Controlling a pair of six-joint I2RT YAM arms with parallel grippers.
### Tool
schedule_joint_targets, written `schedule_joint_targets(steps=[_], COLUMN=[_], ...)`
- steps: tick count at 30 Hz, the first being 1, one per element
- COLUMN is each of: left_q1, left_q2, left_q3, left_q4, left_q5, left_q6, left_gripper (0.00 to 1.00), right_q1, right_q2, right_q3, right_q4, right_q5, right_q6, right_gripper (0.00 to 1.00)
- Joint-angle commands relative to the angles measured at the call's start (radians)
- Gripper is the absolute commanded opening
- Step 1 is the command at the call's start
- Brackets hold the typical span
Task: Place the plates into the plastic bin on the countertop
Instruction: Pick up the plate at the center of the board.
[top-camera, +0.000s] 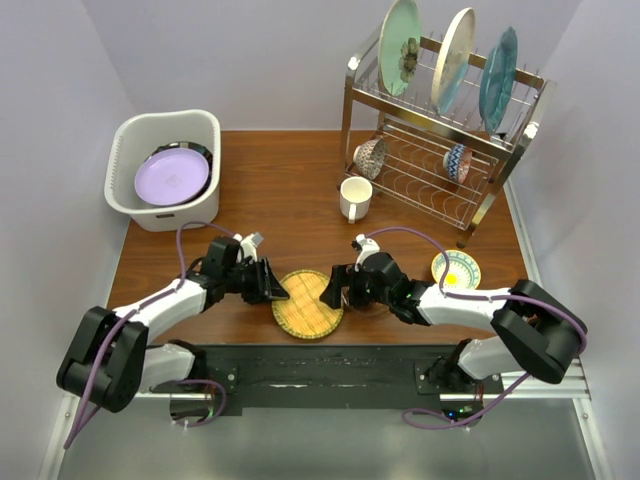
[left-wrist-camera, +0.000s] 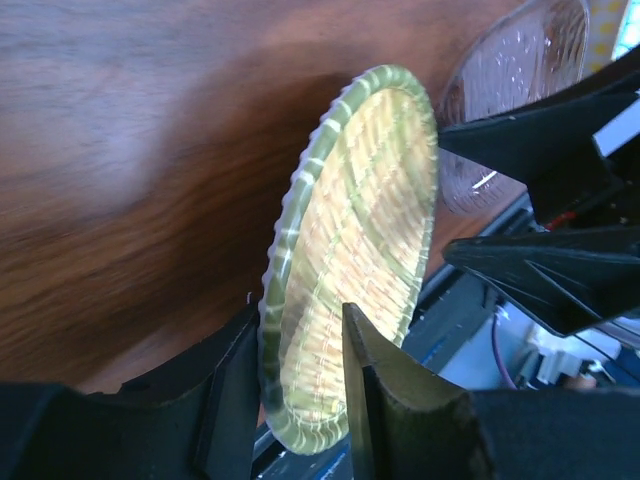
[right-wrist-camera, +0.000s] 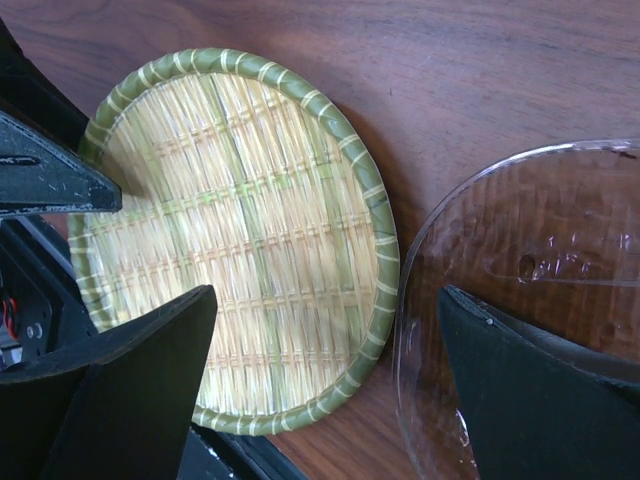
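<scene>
Evidently the woven plate (top-camera: 307, 305) lies near-centre on the countertop (top-camera: 290, 190); light, stiff, its ridged rim offers purchase; the left gripper (left-wrist-camera: 298, 330) straddles that rim, pinch unclear; the right gripper (right-wrist-camera: 325, 295) gapes wide, holding nothing; the plastic bin (top-camera: 180, 215) sits far left.

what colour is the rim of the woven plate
The woven plate's rim is green with pale bands; clearest in the right wrist view.

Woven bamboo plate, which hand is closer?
Left. The left hand has the rim of the woven bamboo plate between its fingers. The right hand is open at the opposite rim, one finger over the weave, the other over a clear glass dish.
</scene>
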Motion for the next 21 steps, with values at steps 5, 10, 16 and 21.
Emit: schedule_joint_targets(steps=[5, 10, 16, 21], left_q1=[-0.009, -0.007, -0.007, -0.007], left_q2=[0.031, 0.031, 0.019, 0.004], left_q3=[-0.005, 0.023, 0.040, 0.076], left_q4=[0.154, 0.111, 0.059, -0.020], left_q5=[0.120, 0.094, 0.058, 0.008], left_q6=[-0.047, -0.026, -0.004, 0.030], left_gripper=[0.26, 0.05, 0.00, 0.00], right_q1=[0.006, 0.007, 0.007, 0.006], right_q2=[0.012, 0.017, 0.024, 0.021], right_q3=[0.002, 0.006, 0.008, 0.007], right_q4=[-0.017, -0.017, -0.017, -0.018], right_q5=[-0.015, -0.016, -0.018, -0.015], right_q6=[-0.001, -0.001, -0.001, -0.002], right_gripper=[0.95, 0.95, 0.95, 0.95])
